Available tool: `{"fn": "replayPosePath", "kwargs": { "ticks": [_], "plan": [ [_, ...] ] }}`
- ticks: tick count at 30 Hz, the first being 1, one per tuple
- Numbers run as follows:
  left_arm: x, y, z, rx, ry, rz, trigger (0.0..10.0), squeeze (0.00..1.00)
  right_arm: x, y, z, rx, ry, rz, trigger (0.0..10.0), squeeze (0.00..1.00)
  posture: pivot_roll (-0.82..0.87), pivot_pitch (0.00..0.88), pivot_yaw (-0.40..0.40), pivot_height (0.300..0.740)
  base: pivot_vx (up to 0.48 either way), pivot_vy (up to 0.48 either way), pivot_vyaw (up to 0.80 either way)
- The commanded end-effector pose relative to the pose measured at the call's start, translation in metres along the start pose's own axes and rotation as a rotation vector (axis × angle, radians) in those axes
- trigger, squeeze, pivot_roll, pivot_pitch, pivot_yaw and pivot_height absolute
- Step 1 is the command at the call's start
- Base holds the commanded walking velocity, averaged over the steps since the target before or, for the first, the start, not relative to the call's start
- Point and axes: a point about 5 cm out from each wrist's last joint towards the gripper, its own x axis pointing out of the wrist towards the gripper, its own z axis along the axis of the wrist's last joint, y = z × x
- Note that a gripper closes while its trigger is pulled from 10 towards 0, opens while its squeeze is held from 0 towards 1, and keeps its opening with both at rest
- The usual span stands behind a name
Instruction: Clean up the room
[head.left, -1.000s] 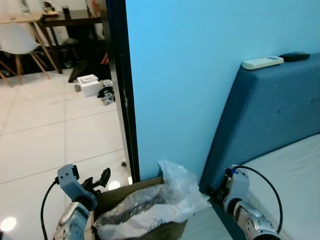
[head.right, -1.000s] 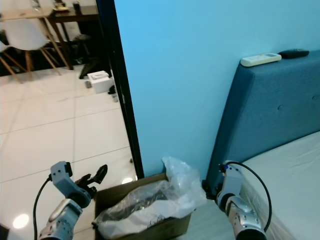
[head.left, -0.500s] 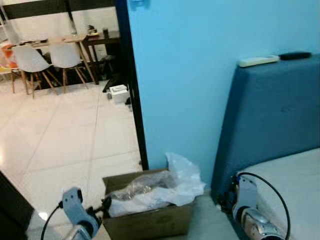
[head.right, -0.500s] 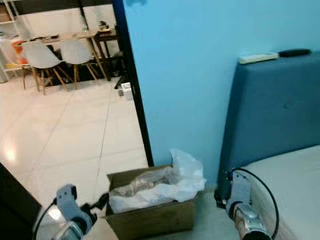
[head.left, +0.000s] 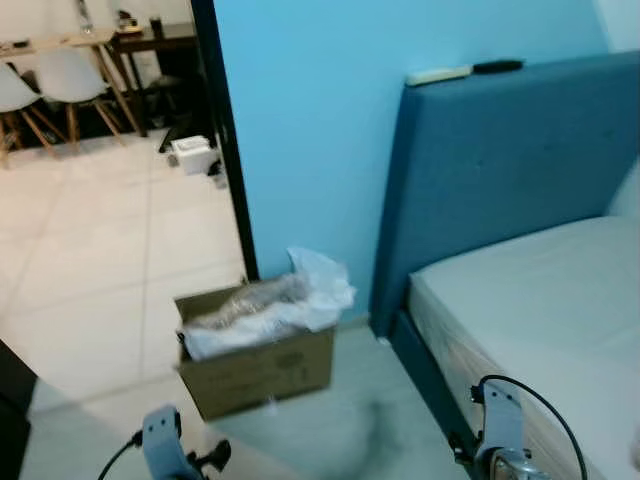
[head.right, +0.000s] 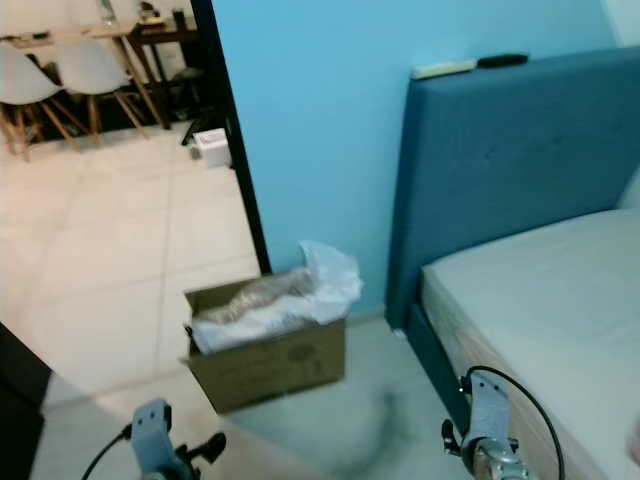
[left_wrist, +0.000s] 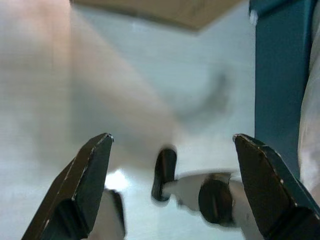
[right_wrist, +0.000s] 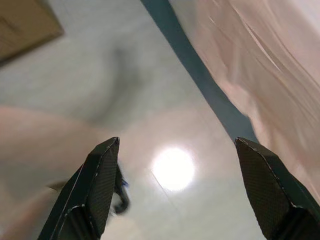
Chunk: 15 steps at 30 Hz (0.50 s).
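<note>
Standing on the pale floor (head.left: 110, 250) at the foot of the blue wall, just beside the dark door frame (head.left: 225, 140), is a cardboard box (head.left: 258, 367) with a crumpled plastic bag (head.left: 270, 305) spilling over its top; it sits near the corner of the bed's blue headboard (head.left: 500, 170), apart from the mattress (head.left: 540, 310); a white remote (head.left: 438, 75) and a dark one (head.left: 497, 66) lie on the headboard's top edge.

Both arms hang low; the left gripper (left_wrist: 172, 190) has its fingers spread wide over bare floor, and the right gripper (right_wrist: 175, 192) likewise holds its fingers well apart, with the bed's side and floor beneath; neither holds anything.

Judging by its looks, the box would be light and fairly stiff, though its thin walls may buckle under a one-sided pinch; a hold on two opposite walls near the top rim, one gripper each side, seems safest; the bag is soft, slippery and likely to slide or tear if pulled alone, so its gathered top is the better place to pinch; what lies inside cannot be made out.
</note>
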Motion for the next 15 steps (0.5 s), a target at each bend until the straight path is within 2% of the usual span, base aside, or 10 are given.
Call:
{"fn": "replayPosePath", "kwargs": {
  "ticks": [1, 4, 7, 9, 15],
  "plan": [
    [-0.005, 0.010, -0.014, 0.012, 0.056, 0.045, 10.0, 0.00, 0.000, 0.008, -0.013, -0.013, 0.040, 0.014, 10.0, 0.00, -0.10, 0.000, -0.009, 0.704, -0.480, 0.000, 0.00],
    [-0.006, 0.011, -0.018, 0.020, 0.074, 0.055, 10.0, 0.00, -0.001, 0.009, -0.020, -0.005, 0.064, 0.010, 10.0, 0.00, -0.10, 0.000, -0.004, 0.704, -0.480, 0.000, 0.00],
    [-0.008, 0.010, -0.029, 0.045, 0.114, 0.054, 10.0, 0.00, -0.004, 0.006, -0.042, 0.033, 0.142, -0.017, 10.0, 0.00, -0.10, 0.001, -0.002, 0.704, -0.480, 0.000, 0.00],
    [-0.008, 0.010, -0.033, 0.051, 0.123, 0.052, 10.0, 0.00, -0.005, 0.004, -0.049, 0.085, 0.167, -0.036, 10.0, 0.00, -0.10, 0.001, -0.003, 0.704, -0.480, 0.000, -0.80],
    [-0.010, 0.012, -0.037, 0.058, 0.137, 0.059, 10.0, 0.00, -0.006, -0.002, -0.052, 0.099, 0.171, -0.070, 10.0, 0.00, -0.09, 0.004, -0.005, 0.704, -0.480, 0.000, -0.80]
  ]
}}
